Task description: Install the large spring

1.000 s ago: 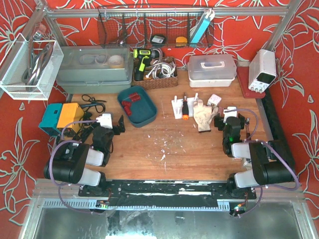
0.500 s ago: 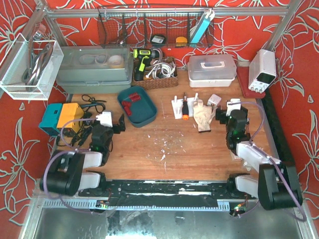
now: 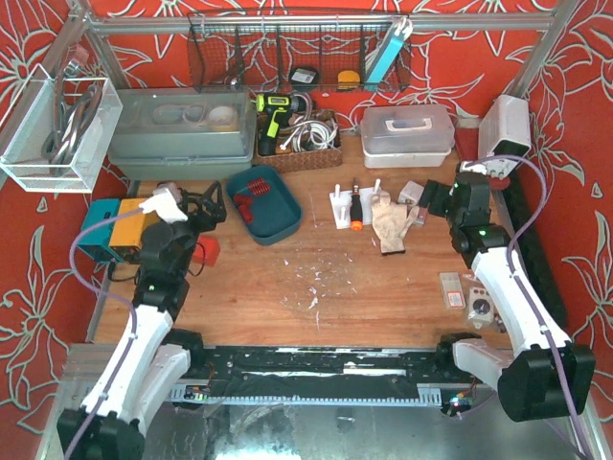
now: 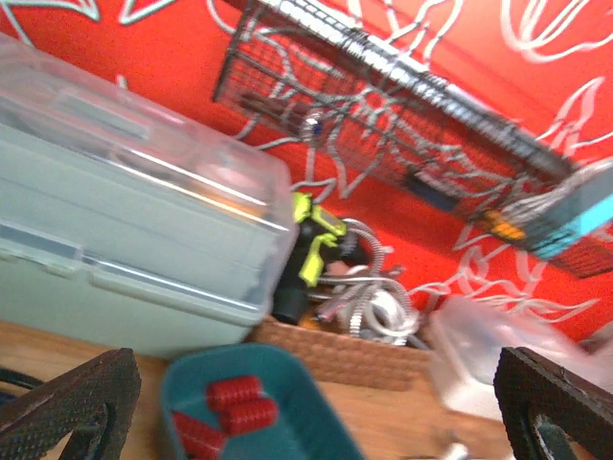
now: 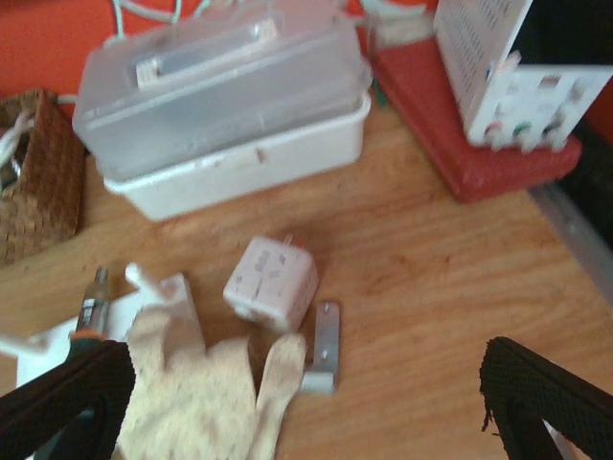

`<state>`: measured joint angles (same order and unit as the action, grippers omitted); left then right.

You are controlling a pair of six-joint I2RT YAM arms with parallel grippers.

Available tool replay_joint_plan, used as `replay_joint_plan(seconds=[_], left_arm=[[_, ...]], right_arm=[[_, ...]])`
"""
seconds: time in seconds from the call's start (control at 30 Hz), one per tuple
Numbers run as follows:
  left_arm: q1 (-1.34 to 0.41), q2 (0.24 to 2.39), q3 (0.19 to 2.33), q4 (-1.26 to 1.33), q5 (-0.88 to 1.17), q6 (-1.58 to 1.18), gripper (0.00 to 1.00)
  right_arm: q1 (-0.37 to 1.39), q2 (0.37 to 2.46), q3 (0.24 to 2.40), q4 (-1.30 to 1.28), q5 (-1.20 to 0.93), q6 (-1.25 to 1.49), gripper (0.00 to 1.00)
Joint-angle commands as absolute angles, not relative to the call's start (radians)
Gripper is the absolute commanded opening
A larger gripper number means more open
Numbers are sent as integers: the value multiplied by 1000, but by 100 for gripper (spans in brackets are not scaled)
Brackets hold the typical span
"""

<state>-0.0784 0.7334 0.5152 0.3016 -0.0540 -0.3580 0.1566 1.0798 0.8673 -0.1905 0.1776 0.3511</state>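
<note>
I have reached forward since: left jaws open beside the teal tray (image 3: 275, 218) of red springs (image 3: 254, 191), right jaws open near the glove (image 3: 391, 222).

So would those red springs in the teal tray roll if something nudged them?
Probably: the red springs look like short ribbed cylinders lying on their sides, so a nudge could roll them, though the raised rim of the teal tray should contain them. Being coils, they'd likely give slightly when squeezed.
</note>
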Motion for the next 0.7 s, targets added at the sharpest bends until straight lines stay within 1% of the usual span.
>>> replay_joint_plan(seconds=[0.0,0.1,0.2,0.27,0.33,0.47,0.6,0.67], left_arm=[[-78,589,428,259,111,-597,100],[-78,572,414,276,228,-640,100],[-78,639,469,198,334,-625,100],[-82,694,485,183,413,-625,100],[-107,744,490,182,447,-614,100],[-237,807,488,173,356,-571,100],[-404,880,507,189,267,-521,100],[-480,919,523,196,230,-501,100]], right_arm=[[150,1081,881,-404,84,450,99],[151,1095,878,-401,-7,437,99],[154,1110,859,-403,-72,450,98],[165,1123,838,-381,-112,433,96],[184,1135,819,-356,-118,423,94],[224,1183,824,-351,-107,401,85],[275,1249,822,-325,-84,382,70],[300,1282,826,-316,-47,373,65]])
